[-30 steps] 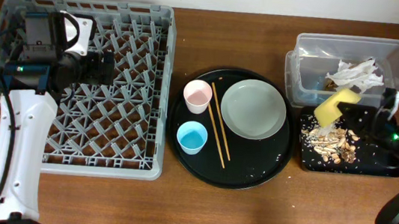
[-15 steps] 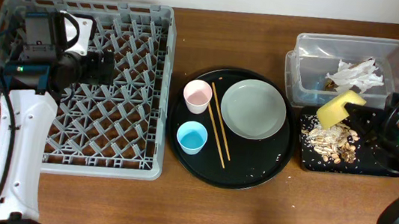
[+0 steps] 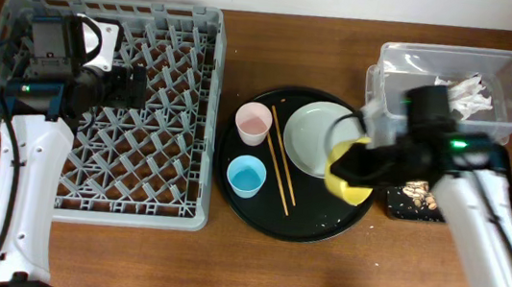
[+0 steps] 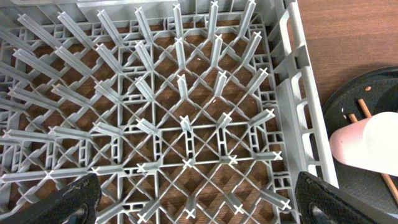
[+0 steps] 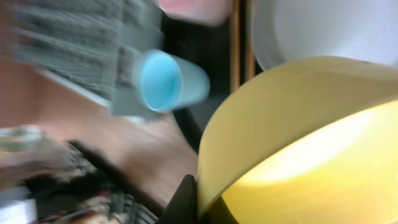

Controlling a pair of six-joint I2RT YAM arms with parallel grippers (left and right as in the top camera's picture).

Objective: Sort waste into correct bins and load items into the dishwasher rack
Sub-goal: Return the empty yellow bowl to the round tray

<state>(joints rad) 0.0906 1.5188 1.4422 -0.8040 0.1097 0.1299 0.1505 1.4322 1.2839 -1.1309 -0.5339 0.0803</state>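
Clamping yellow bowl (image 3: 348, 170), right gripper (image 3: 364, 163), beside plate (image 3: 318, 136)

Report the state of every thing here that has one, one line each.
Yellow bowl, tilted, gripped by right gripper over round black tray.
Small pink cup, upright, empty.
Small light-blue cup, upright, empty.
Pale grey-green round plate, flat, empty.
Thin wooden chopsticks, lying on tray.
Grey plastic dishwasher rack, empty.
Clear plastic tub, holds white paper napkins.
Left gripper, open above rack.
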